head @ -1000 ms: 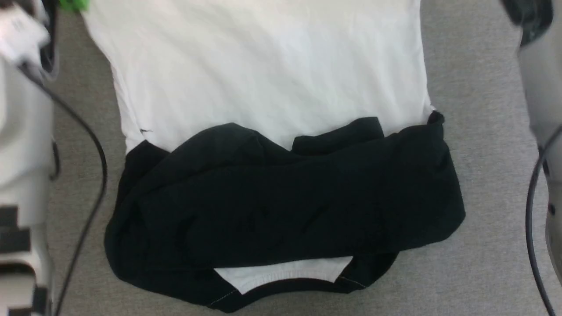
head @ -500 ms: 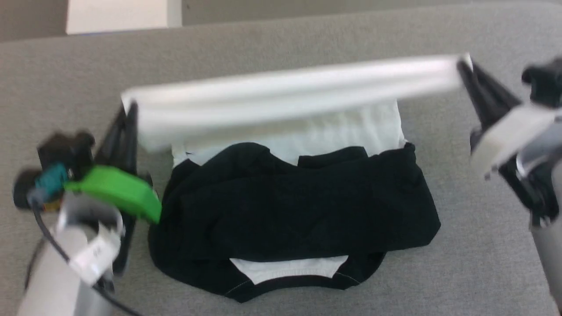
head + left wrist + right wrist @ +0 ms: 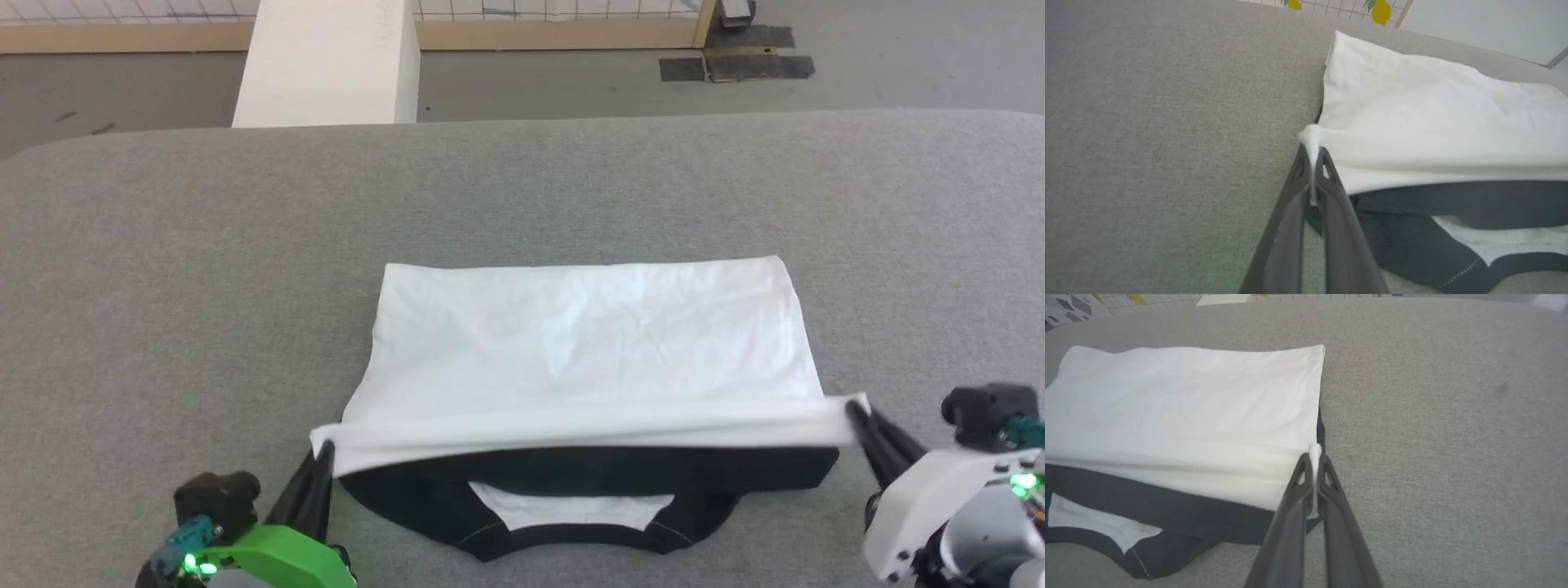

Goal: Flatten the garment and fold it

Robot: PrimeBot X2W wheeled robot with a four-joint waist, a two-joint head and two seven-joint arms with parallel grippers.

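The garment (image 3: pixel 584 351) lies on the grey table, its white torso folded toward me over the black sleeves and shoulders. A strip of black cloth and the black-trimmed neckline (image 3: pixel 571 510) still show at the near edge. My left gripper (image 3: pixel 324 452) is shut on the white hem's left corner (image 3: pixel 1310 139). At the right, my right gripper (image 3: pixel 853 408) is shut on the hem's other corner (image 3: pixel 1314 451). The hem (image 3: pixel 588 425) is stretched taut between them, just above the black cloth.
The grey padded table (image 3: pixel 163 269) spreads wide on all sides of the garment. Beyond its far edge stand a white block (image 3: pixel 326 65) and a floor with a low wooden-framed barrier (image 3: pixel 555 28).
Both grippers have carried the white hem from the far side toward me, laying the white torso over the black sleeves. The head camera has tilted up, showing the table's far edge and the floor beyond.
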